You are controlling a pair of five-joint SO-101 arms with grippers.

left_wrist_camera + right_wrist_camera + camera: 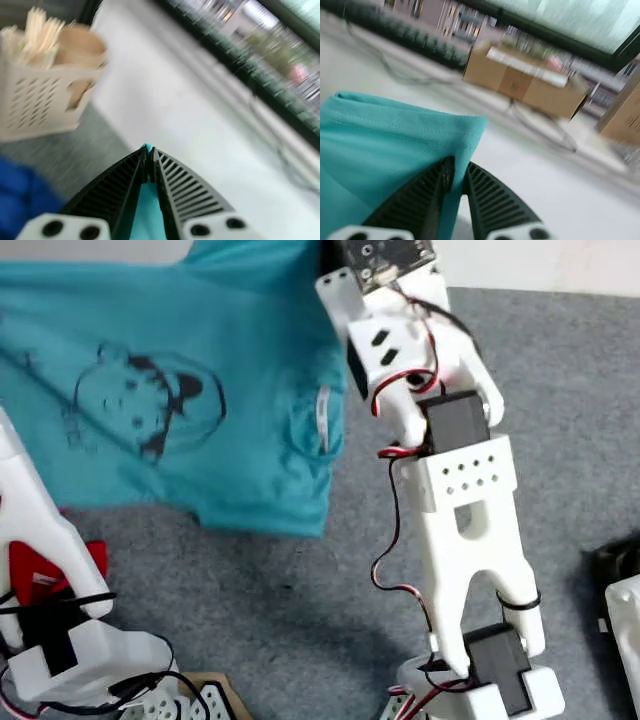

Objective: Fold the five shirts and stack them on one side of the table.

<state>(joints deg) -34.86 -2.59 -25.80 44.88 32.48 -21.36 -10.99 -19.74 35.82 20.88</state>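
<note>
I've got left end effector (149, 150) and right end effector (457, 175) both clamped on the teal T-shirt with a dark cartoon print (200, 390), spread over the far left of the grey counter (560, 390); looks like first fold; next I'd carry that edge over evenly.

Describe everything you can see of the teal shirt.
The teal shirt looks like soft knit fabric, with a dark cartoon print and a white label at the neck opening. In the high view it is spread wide, print side showing, over the far part of the grey table, and its near edge is slightly rumpled. The left tool is shut on a sliver of it. The right tool is shut on a corner with a stitched hem.
</note>
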